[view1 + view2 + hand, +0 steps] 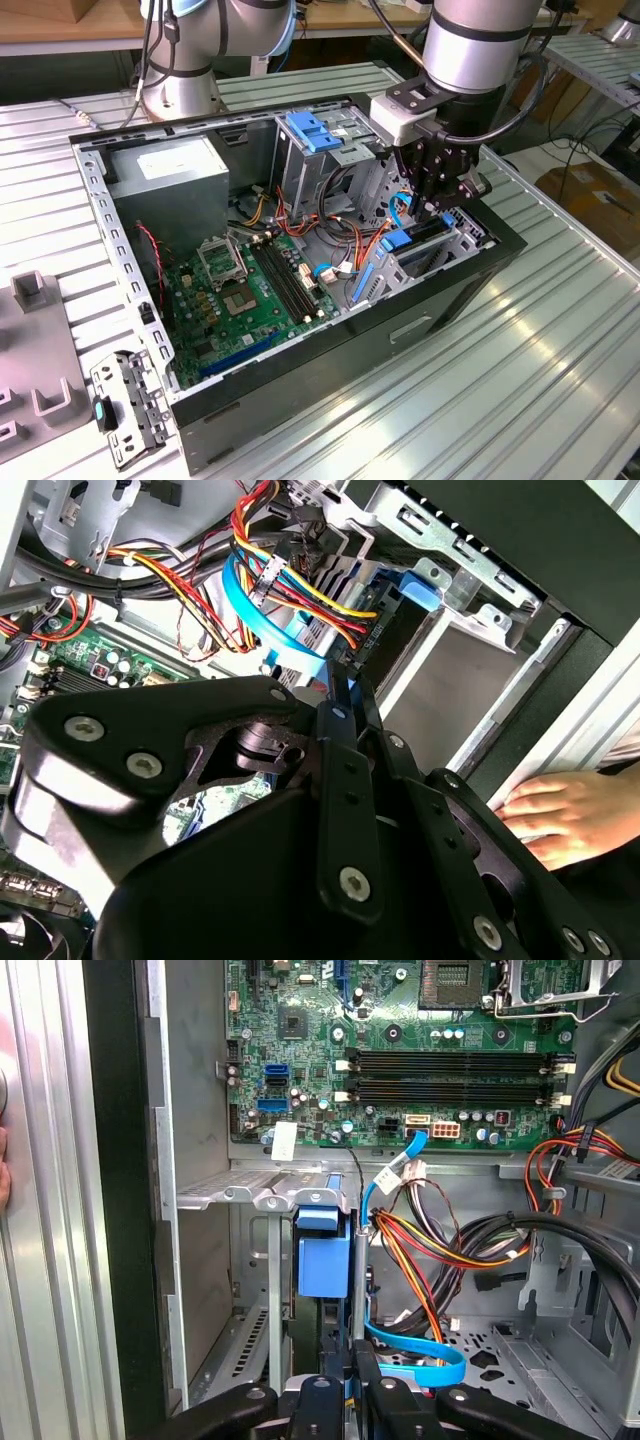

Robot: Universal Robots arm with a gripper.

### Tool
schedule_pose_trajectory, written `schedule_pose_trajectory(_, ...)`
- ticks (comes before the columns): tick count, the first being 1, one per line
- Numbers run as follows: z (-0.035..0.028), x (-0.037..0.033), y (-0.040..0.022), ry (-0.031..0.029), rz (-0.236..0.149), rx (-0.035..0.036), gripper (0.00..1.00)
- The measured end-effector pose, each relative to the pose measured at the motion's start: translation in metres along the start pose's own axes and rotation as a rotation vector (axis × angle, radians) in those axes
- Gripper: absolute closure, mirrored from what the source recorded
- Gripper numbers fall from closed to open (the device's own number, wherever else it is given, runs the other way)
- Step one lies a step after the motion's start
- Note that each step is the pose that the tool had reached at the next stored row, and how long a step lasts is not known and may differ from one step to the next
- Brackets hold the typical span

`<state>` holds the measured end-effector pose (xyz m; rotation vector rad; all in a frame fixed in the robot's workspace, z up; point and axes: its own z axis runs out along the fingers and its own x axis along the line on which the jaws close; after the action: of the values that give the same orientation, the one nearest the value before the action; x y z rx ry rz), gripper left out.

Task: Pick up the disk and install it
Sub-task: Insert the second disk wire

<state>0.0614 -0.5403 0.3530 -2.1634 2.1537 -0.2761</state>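
The disk (418, 240) stands on edge in the drive bay at the front corner of the open computer case (330, 340), on the exterior view's right. Its blue rail and pull tab (325, 1250) sit between the bay's metal walls. In the second wrist view its dark body (400, 630) lies beside a bundle of red, yellow and orange wires. My gripper (440, 205) hangs just above the bay, right over the disk. Its black fingers (335, 695) are drawn together with something between them, and their linkage (350, 1400) reaches toward the blue tab.
A grey power-supply box (175, 170) and a green motherboard (250, 290) lie in the case. A bare blue caddy (315, 130) tops the rear bay. A person's hand (570, 815) rests on the table beside the case. A metal bracket (125, 405) lies on the slatted table.
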Motion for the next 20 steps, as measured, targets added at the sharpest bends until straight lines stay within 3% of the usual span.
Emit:
schedule_pose_trajectory(2, 0.0, 0.0002, 0.0, -0.001, 0.0, 0.0, 0.84)
schedule_pose_trajectory(7, 0.0004, 0.0058, 0.0, -0.0154, 0.003, 0.0, 0.84)
schedule_pose_trajectory(9, 0.0007, 0.0101, 0.0001, -0.0244, 0.004, -0.0001, 0.84)
schedule_pose_trajectory(10, 0.001, 0.0133, 0.0002, -0.0357, 0.007, -0.0001, 0.84)
schedule_pose_trajectory(11, 0.0013, 0.017, 0.0002, -0.0511, 0.009, -0.0001, 0.84)
schedule_pose_trajectory(12, 0.0015, 0.0191, 0.0004, -0.0728, 0.013, -0.0001, 0.84)
schedule_pose_trajectory(14, 0.0027, 0.0193, 0.0014, -0.0826, 0.015, 0.0004, 0.84)
schedule_pose_trajectory(17, 0.0035, 0.0194, 0.0039, -0.0874, 0.016, 0.0026, 0.84)
schedule_pose_trajectory(20, 0.0037, 0.0196, 0.0042, -0.0874, 0.017, 0.0119, 0.84)
